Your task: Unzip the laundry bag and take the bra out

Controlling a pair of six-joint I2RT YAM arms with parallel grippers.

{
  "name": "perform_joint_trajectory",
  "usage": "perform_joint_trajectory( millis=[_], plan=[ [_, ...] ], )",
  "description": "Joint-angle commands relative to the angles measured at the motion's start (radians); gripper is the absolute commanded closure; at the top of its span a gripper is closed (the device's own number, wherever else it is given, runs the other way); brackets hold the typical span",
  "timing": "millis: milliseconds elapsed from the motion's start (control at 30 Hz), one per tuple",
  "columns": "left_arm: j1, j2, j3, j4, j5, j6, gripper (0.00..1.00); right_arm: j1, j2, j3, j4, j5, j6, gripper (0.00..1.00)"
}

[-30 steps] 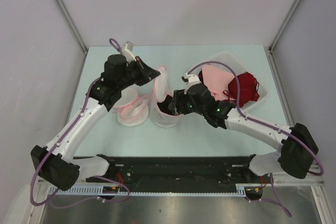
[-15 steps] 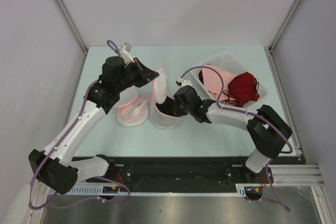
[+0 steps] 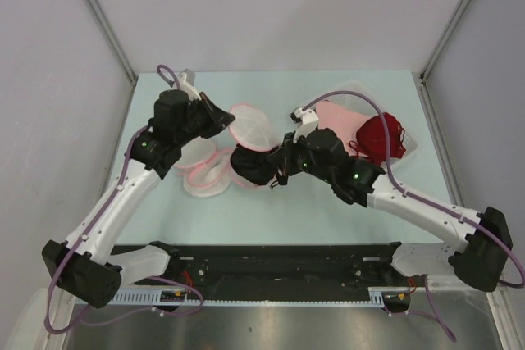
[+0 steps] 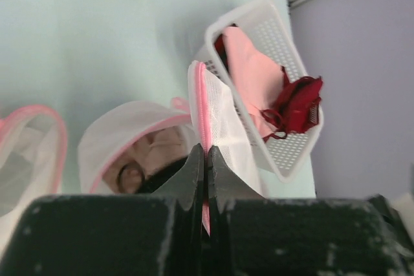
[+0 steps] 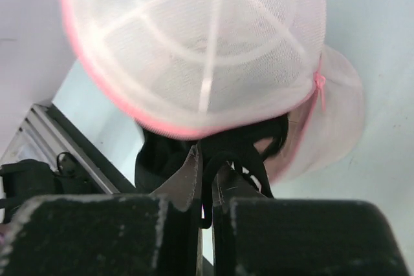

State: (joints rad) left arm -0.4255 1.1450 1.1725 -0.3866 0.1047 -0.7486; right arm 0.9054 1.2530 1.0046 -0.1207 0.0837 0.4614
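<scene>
The laundry bag [image 3: 249, 125] lies mid-table with its round mesh lid [image 5: 194, 43] lifted open. My left gripper [image 3: 227, 117] is shut on the pink zipper trim [image 4: 204, 117] at the lid's edge. The black bra [image 3: 250, 166] bulges out of the bag's mouth. My right gripper [image 3: 276, 167] is shut on a thin black strap [image 5: 223, 159] of the bra, just below the lid, with the bra's dark bulk [image 5: 162, 159] to its left. In the left wrist view the bag's body [image 4: 129, 137] shows the bra inside. Most of the bag's body is hidden under the bra in the top view.
A white slotted basket [image 3: 413, 150] stands at the right rear, holding a pale pink garment [image 3: 336, 120] and a dark red garment [image 3: 382, 137]. More mesh pouches with pink trim [image 3: 205, 175] lie just left of the bag. A black rail [image 3: 279, 260] runs along the near edge.
The right gripper has shut on the bra's strap and drawn the bra up out of the bag. The lid was already open and has moved a little with the left gripper, which stayed shut.
</scene>
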Motion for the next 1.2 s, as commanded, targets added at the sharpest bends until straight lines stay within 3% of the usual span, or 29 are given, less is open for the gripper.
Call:
perform_joint_trajectory(
  millis=[0,167,400,500,867,1167],
  plan=[
    [0.034,-0.019,0.024,-0.089,-0.057,0.069,1.0,0.026,-0.09,0.051,0.055,-0.002,-0.036,1.0],
    [0.044,-0.007,0.001,-0.081,-0.08,0.063,1.0,0.03,-0.181,0.051,0.085,0.013,-0.053,1.0],
    [0.044,0.004,-0.01,-0.064,-0.062,0.052,1.0,0.012,-0.294,0.045,0.11,0.174,-0.063,1.0],
    [0.044,0.004,-0.01,-0.069,-0.065,0.051,0.99,-0.051,-0.308,0.045,0.146,0.2,-0.053,1.0],
    [0.044,-0.028,-0.017,-0.077,-0.053,0.043,1.0,-0.495,-0.228,0.048,0.162,0.077,0.056,1.0],
    [0.044,-0.054,-0.022,-0.09,-0.057,0.045,0.99,-0.692,-0.08,0.049,0.199,0.051,0.043,1.0]
  ],
)
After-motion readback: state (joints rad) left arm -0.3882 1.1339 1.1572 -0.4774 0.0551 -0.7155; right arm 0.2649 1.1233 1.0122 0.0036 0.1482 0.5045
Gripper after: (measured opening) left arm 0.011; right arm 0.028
